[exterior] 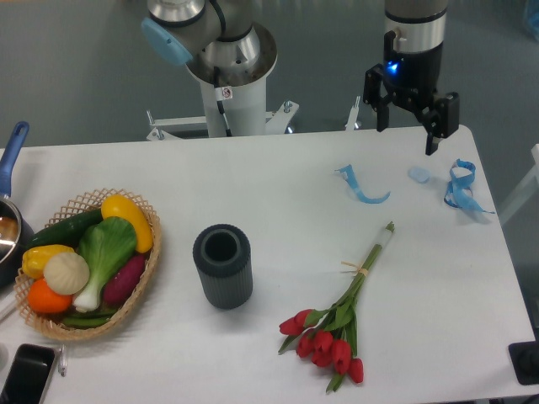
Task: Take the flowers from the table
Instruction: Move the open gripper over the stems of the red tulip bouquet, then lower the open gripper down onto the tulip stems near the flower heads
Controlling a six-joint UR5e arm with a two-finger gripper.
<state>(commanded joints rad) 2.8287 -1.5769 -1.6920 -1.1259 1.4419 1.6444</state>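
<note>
The flowers (337,328), a small bunch of red tulips with green leaves and long tied stems, lie flat on the white table (278,181) at the front right, heads toward the near edge and stem ends pointing up and to the right. My gripper (407,135) hangs well behind them over the table's back right edge, above the surface. Its two black fingers (434,126) stand spread apart with nothing between them, so it is open.
A dark grey ribbed cylinder vase (223,265) stands upright left of the flowers. A wicker basket of vegetables (88,261) sits at the left. Blue ribbon scraps (362,187) (461,187) lie at the back right. A phone (25,374) and a pot (8,227) are at the left edge.
</note>
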